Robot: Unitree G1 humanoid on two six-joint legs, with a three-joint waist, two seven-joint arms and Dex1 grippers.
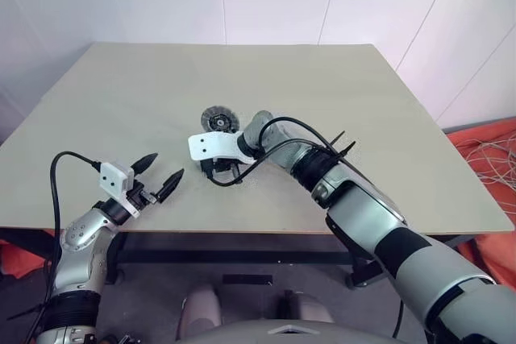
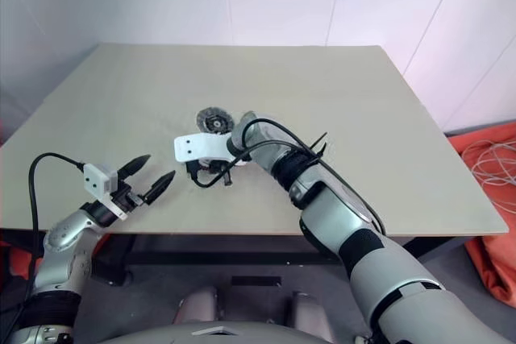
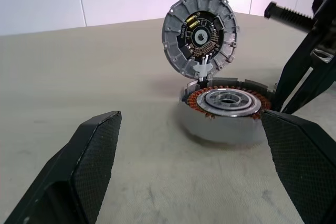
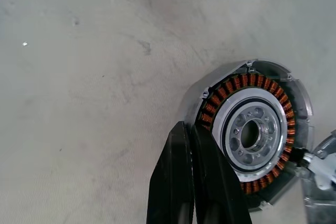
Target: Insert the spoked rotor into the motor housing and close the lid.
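Observation:
The motor housing, a round ring lined with copper windings, lies on the table. A shiny silver wheel with holes around its hub lies flat inside the windings; I take it for the spoked rotor. The lid, a grey ribbed disc, stands upright at the housing's far rim, its inner face toward my left gripper. My right gripper is shut on nothing, its tips at the housing's outer rim. My left gripper is open and empty near the table's front edge, pointing at the housing from a short way off.
The beige table stretches wide around the housing. A black cable loops from my right wrist mount down over the housing area. Orange cloth and white cables lie on the floor at the right.

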